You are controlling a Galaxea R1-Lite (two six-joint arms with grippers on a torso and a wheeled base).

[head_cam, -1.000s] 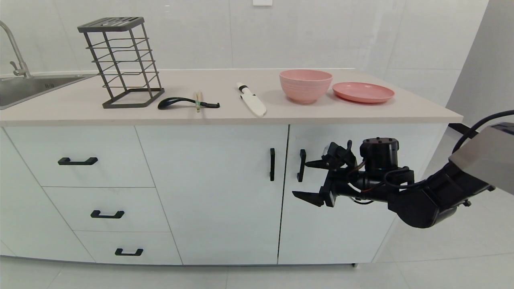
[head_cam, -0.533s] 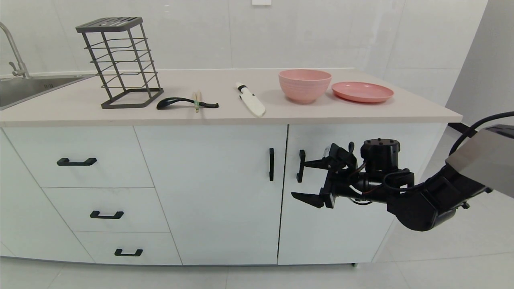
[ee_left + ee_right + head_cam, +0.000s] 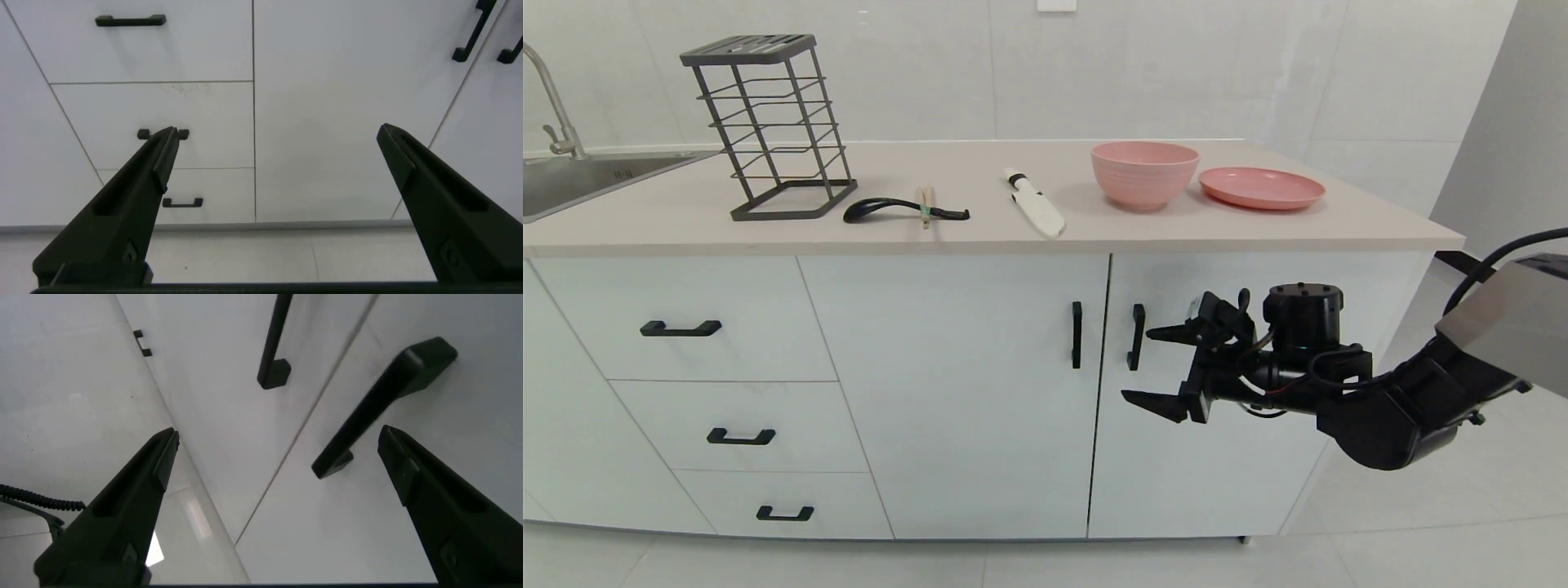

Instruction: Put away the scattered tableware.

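The right gripper (image 3: 1139, 365) holds its jaws wide apart, with nothing between them, just in front of the right cupboard door handle (image 3: 1135, 336). The upper jaw's tip is level with that handle's middle and the lower jaw hangs below it. In the right wrist view the same handle (image 3: 384, 404) lies close ahead, slanting across the gap between the jaws, and the left door handle (image 3: 274, 339) is farther off. No contact with the handle is visible yet.

The left gripper (image 3: 275, 131) also has its jaws apart and empty. It sits low and faces the drawer fronts (image 3: 147, 114).

All the tableware lies on the worktop (image 3: 980, 233) above:
- The pink bowl (image 3: 1144, 173) and the pink plate (image 3: 1261, 187) sit side by side over the right door.
- The white knife (image 3: 1034, 202) lies near the middle.
- The black spoon (image 3: 890, 207) lies crossed with the chopsticks (image 3: 924, 206), next to the wire rack (image 3: 768, 126).

None of it has been put away, so the task looks to be at its very start. The step in hand is probably opening the right cupboard door to make storage room. The next move would call for bringing the open jaws around the vertical bar, closing squarely on it, and pulling along the door's swing so the grip does not slip.
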